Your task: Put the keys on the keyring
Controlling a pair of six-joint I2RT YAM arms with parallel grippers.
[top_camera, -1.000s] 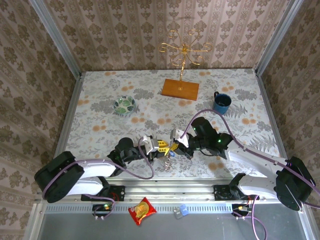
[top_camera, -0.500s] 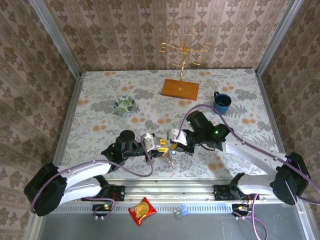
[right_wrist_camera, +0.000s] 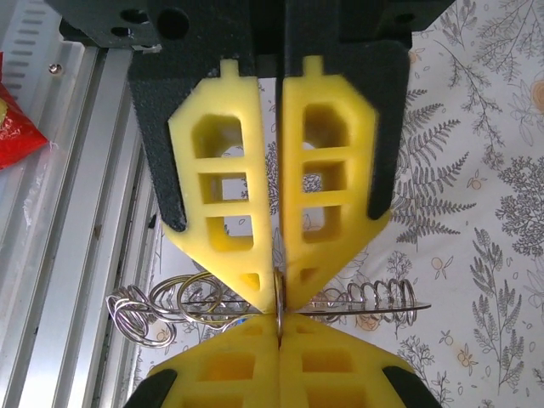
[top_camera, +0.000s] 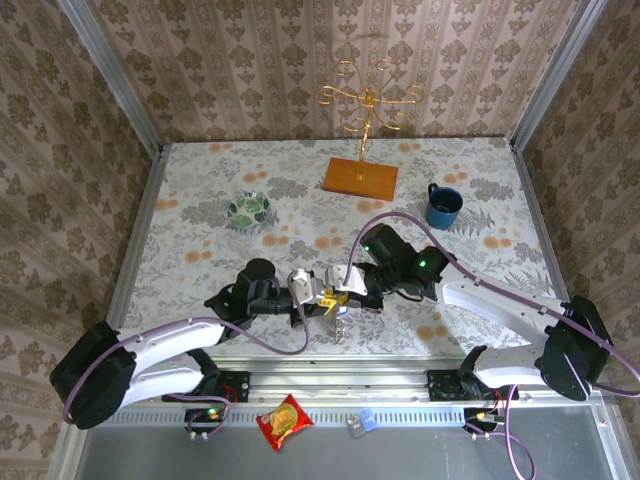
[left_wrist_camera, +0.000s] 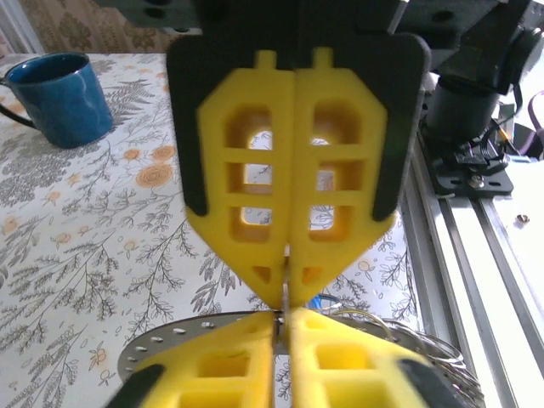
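My two grippers meet tip to tip over the table's front edge. The left gripper [top_camera: 327, 295] [left_wrist_camera: 285, 316] is closing and the right gripper [top_camera: 346, 290] [right_wrist_camera: 279, 321] is shut on the same thin wire ring, seen edge-on between the pads. That ring belongs to the keyring [left_wrist_camera: 170, 342] [right_wrist_camera: 382, 303], a flat grey disc with small holes and several wire loops [right_wrist_camera: 161, 306], which hangs under the tips [top_camera: 340, 322]. A small blue bit [left_wrist_camera: 327, 299] peeks from behind the tips; I cannot tell whether it is one of the keys.
A blue mug [top_camera: 443, 205] [left_wrist_camera: 59, 98] stands at the back right, a green-patterned bowl [top_camera: 248, 209] at the back left, and a gold wire stand on a wooden base [top_camera: 361, 178] at the back middle. A red snack packet [top_camera: 284, 421] lies below the front rail.
The left gripper's jaws are closing on the wire ring. Both grippers have turned a little, staying tip to tip, with the keyring hanging below.
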